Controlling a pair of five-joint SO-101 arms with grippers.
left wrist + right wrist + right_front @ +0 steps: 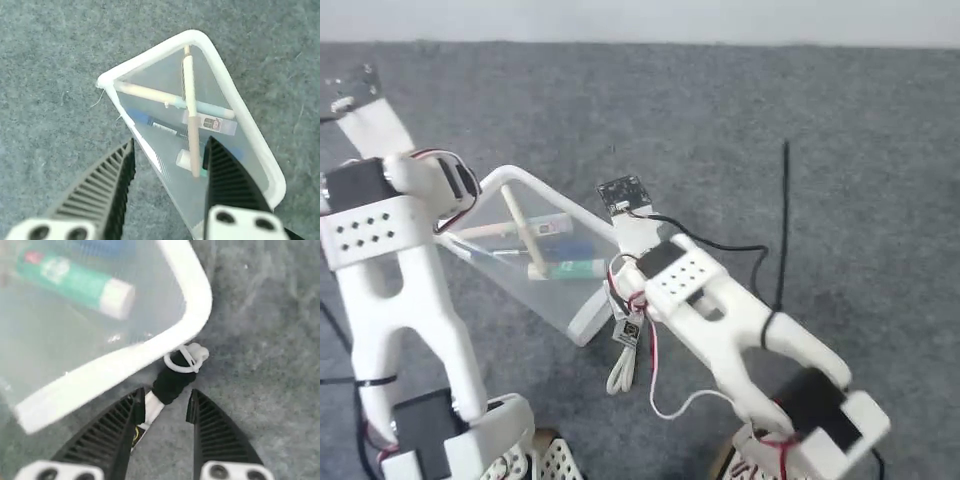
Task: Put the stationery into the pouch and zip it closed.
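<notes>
High view: the pouch [588, 312] lies centre-left. The left arm [390, 260] is at its left end, the right arm [720, 310] at its near-right corner.

Left wrist: the left gripper [170, 145] gapes well above the pouch's edge; pinch there to anchor it. Inside, count two long pens [189, 100], one blue pen [142, 119], one glue stick [186, 159] and one labelled block [210, 122].

Right wrist: the right gripper [167, 395] is parted, with the zip pull [175, 380] between its jaws, unpinched. Close squarely, then pull along the rim.

White arms [400, 290] w/ black ribbed fingers [107, 185] (red/white wires [655, 390]).
</notes>
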